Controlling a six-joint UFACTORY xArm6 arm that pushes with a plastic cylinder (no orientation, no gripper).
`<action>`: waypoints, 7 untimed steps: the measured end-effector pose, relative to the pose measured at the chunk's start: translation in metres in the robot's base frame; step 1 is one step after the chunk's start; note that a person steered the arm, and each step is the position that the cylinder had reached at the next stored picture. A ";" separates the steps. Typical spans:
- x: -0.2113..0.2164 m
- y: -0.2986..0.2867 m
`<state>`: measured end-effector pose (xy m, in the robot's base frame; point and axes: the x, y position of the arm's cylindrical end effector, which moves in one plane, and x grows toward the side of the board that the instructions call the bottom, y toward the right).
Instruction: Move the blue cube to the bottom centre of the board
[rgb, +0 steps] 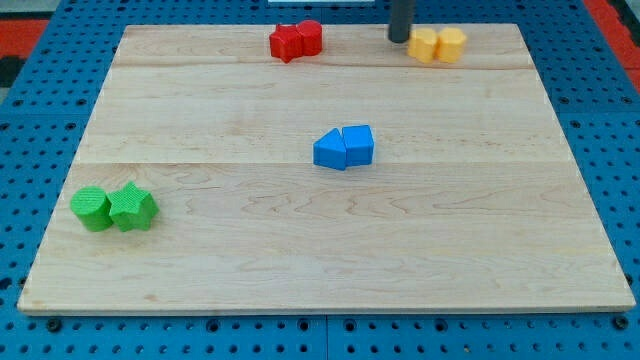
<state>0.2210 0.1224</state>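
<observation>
While the blue cube sits mid-board touching a blue wedge-like block, my tip rests at the view's top, just left of two yellow blocks, holding nothing, touching the left yellow block.

We see a wooden board lying on a blue pegboard table, with two touching red blocks at its top edge, two touching yellow blocks top right, and two touching green blocks at lower left.
</observation>
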 end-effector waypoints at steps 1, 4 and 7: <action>0.000 -0.028; 0.044 -0.033; 0.188 -0.075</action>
<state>0.4094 0.0473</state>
